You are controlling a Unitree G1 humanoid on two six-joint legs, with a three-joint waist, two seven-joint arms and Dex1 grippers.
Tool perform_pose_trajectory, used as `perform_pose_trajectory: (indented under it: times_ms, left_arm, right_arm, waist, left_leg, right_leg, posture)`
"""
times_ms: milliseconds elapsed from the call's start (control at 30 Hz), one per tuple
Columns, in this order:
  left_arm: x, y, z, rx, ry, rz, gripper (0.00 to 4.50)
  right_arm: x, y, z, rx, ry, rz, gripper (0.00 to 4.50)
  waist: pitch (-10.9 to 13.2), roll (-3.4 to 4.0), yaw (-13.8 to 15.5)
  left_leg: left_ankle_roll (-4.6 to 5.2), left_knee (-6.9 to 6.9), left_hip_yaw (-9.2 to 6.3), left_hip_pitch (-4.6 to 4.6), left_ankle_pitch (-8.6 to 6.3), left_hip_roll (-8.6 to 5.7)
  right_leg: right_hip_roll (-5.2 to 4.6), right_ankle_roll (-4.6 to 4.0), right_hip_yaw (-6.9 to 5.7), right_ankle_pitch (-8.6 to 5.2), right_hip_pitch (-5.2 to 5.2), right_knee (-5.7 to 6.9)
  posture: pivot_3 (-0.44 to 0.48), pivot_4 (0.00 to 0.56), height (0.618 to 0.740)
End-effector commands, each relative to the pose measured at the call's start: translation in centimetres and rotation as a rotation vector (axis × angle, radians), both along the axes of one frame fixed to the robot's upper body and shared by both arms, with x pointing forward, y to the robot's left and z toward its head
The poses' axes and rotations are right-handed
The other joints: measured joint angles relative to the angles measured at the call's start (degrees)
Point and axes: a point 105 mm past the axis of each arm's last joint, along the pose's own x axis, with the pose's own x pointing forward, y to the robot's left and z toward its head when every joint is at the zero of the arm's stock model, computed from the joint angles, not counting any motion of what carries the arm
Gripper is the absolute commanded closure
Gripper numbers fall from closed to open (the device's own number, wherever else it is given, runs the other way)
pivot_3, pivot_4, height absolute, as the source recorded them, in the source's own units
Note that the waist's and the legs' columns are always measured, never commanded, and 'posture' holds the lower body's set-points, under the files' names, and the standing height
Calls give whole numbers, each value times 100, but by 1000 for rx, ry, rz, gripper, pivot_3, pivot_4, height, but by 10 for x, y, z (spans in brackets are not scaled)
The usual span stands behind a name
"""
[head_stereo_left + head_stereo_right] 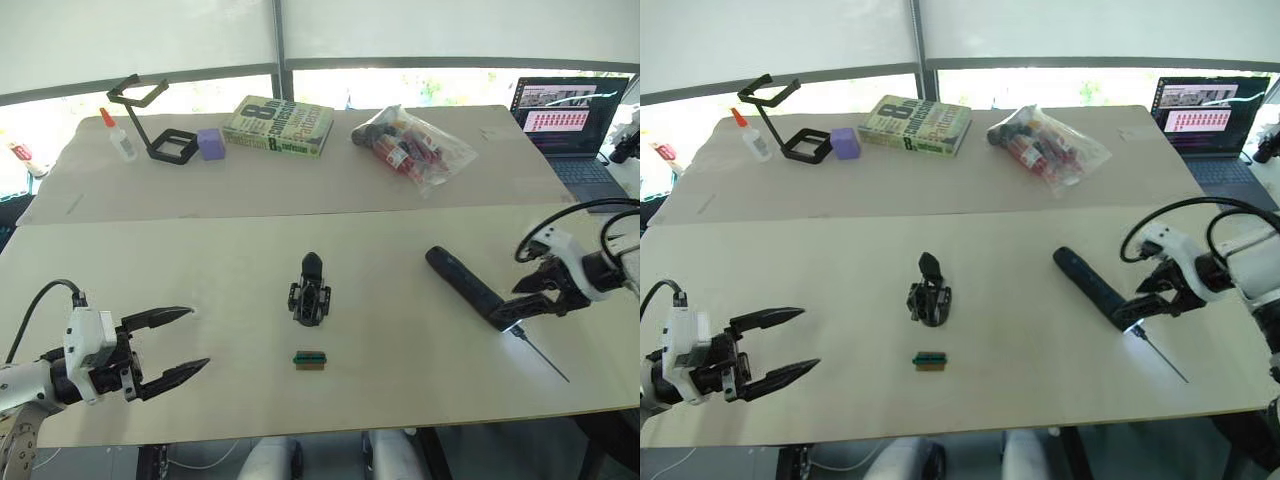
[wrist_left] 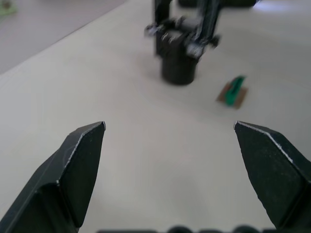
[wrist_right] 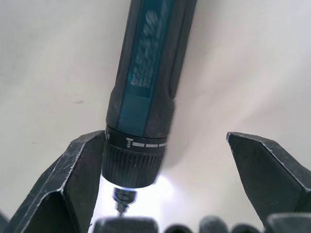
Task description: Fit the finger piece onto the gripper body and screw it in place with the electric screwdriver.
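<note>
Two hands are over the pale counter (image 1: 380,300), one at each near corner. The left hand (image 1: 185,343) hovers low at the near left with its two black fingers spread wide and nothing between them; its wrist view looks across bare counter toward the gripper body (image 2: 182,46) and the small green-and-brown block (image 2: 233,91). The gripper body (image 1: 310,291) sits near the middle of the counter, its pointed black finger aimed toward the far side, and the block (image 1: 310,360) lies just in front of it on the near side, apart from it. The electric screwdriver (image 1: 470,288) lies flat on the counter to the right of the gripper body, well apart from it, rounded end toward the far side and thin metal bit (image 1: 543,358) pointing toward the near right edge. The right hand (image 1: 528,303) is at the screwdriver's collar end with its fingers spread to either side of the tool; in the right wrist view one finger (image 3: 80,174) touches the ribbed collar while the other stands clear of it, and a small light glows at the tool's tip. A separate loose finger piece cannot be made out. Along the far side lie a glue bottle (image 1: 119,136), a black frame stand (image 1: 155,120), a purple block (image 1: 211,143), a book (image 1: 279,125) and a clear bag of small items (image 1: 412,147), with a laptop (image 1: 570,120) at the far right.
</note>
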Motion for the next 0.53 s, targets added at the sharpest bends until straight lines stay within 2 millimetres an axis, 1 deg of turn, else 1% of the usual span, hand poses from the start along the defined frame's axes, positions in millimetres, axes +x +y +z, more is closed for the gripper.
perform_pose_trajectory:
  times_ms: [33, 100, 167, 200, 300, 367, 400, 433, 533]
  left_arm:
    - [-1, 26, 10, 53, -42, 105, 0]
    - [-3, 39, 12, 72, -55, 140, 0]
    - [-8, 50, 12, 102, -70, 163, 0]
    - [-10, 56, 11, 121, -71, 172, 0]
    - [-15, 68, 8, 152, -80, 204, 0]
    - [-16, 69, 8, 156, -93, 217, 0]
    - [-16, 70, 9, 154, -100, 231, 0]
    - [-14, 72, 11, 155, -118, 248, 0]
    - [-9, 75, 16, 141, -147, 282, 0]
  right_arm:
    - [-19, 20, 59, 171, -353, 357, 30]
    - [-28, 31, 63, 189, -478, 489, 30]
    - [-37, 46, 62, 227, -551, 581, 30]
    - [-41, 54, 59, 243, -582, 627, 30]
    - [-48, 73, 39, 249, -647, 707, 30]
    - [-51, 83, 30, 277, -660, 718, 30]
    - [-52, 87, 28, 291, -667, 723, 30]
    - [-51, 88, 26, 301, -674, 718, 30]
    - [-47, 92, 30, 335, -719, 709, 30]
  waist:
    - [0, 0, -9]
    - [-2, -6, -23]
    - [-3, -12, -44]
    - [-2, -13, -47]
    - [-2, -14, -30]
    - [2, -10, -15]
    - [2, -9, -13]
    - [2, -9, -6]
    - [0, -14, 14]
  left_leg:
    - [0, -3, 0, 1, 0, 3]
    - [0, -2, -1, 3, -1, 29]
    - [-1, 0, 2, 9, -1, 40]
    - [-1, 2, 8, 14, -1, 46]
    - [-7, 2, 14, 30, 3, 53]
    - [-2, 1, 16, 63, 0, 57]
    - [10, -1, 16, 91, -7, 58]
    - [32, -1, 16, 100, -20, 61]
    - [28, 3, 11, 103, -18, 60]
  right_leg:
    - [3, 0, 0, 0, 1, -1]
    - [15, 0, 0, 0, 7, -1]
    - [21, -1, 2, 1, 13, 0]
    - [24, -6, 4, 5, 16, 1]
    - [29, -17, 7, 15, 27, 5]
    - [31, -20, 7, 16, 62, 4]
    - [31, -20, 7, 16, 91, 1]
    - [30, -20, 8, 15, 103, 2]
    - [30, -20, 7, 16, 110, 2]
  posture:
    - [0, 150, 740]
    - [0, 150, 740]
    - [0, 150, 740]
    - [0, 150, 740]
    - [0, 150, 740]
    - [0, 150, 740]
    - [0, 150, 740]
    - [0, 150, 740]
    - [0, 150, 740]
